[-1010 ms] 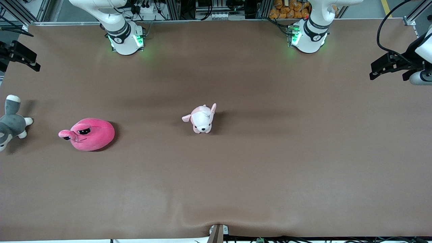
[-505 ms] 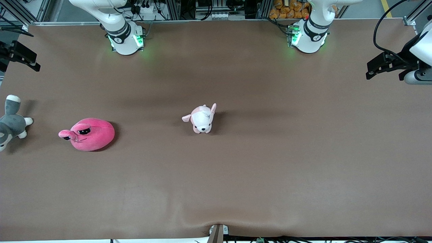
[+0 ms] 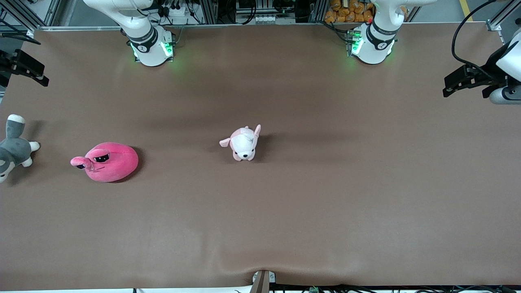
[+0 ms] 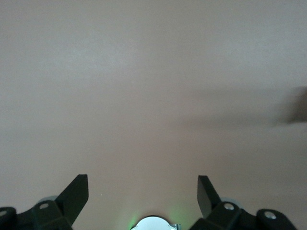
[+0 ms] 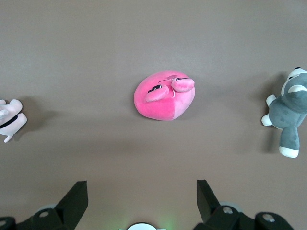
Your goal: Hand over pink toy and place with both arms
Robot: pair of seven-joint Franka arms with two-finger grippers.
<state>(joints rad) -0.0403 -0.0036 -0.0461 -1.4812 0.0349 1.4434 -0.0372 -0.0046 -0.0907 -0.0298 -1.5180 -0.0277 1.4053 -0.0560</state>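
Observation:
The pink toy (image 3: pixel 108 161) lies on the brown table (image 3: pixel 325 195) toward the right arm's end, with its snout pointing at that end. It also shows in the right wrist view (image 5: pixel 164 97). My right gripper (image 3: pixel 28 71) is up in the air at the table's right-arm end; its jaws (image 5: pixel 142 189) are open and empty. My left gripper (image 3: pixel 460 83) is up over the table's left-arm end. It is open and empty (image 4: pixel 142 184) with only bare table under it.
A small pale pink-and-white puppy plush (image 3: pixel 243 143) sits at mid table and shows in the right wrist view (image 5: pixel 9 120). A grey-and-white plush animal (image 3: pixel 14 148) lies at the right arm's edge, beside the pink toy, and also shows in that view (image 5: pixel 288 112).
The left gripper shifted slightly at its end of the table. The toys and the right gripper have not moved.

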